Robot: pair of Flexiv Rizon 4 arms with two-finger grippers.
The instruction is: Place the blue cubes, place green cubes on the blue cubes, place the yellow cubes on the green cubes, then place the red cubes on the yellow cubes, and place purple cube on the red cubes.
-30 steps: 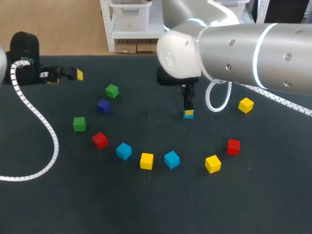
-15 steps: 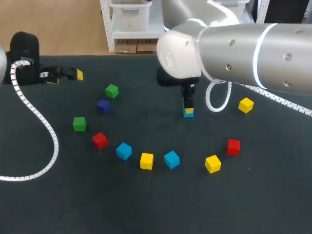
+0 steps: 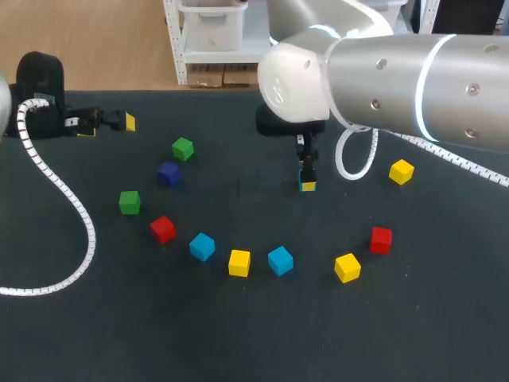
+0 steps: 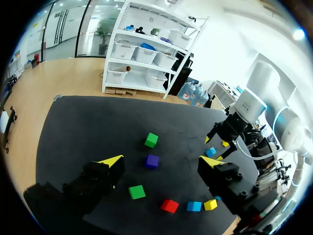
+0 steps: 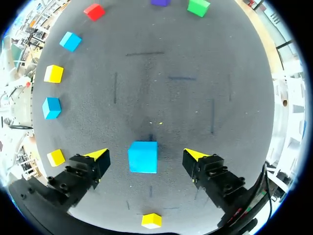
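Blue cube [image 3: 307, 187], right of centre, sits untouched between my right gripper's [image 5: 146, 154] spread fingers. A crooked lift could knock it.

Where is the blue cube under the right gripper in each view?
Head view: blue cube under the right gripper.
Left wrist view: cube far ahead, by the right gripper.
Right wrist view: cube between the open gripper's fingers.
Shared landmark: green cube next to the purple cube.
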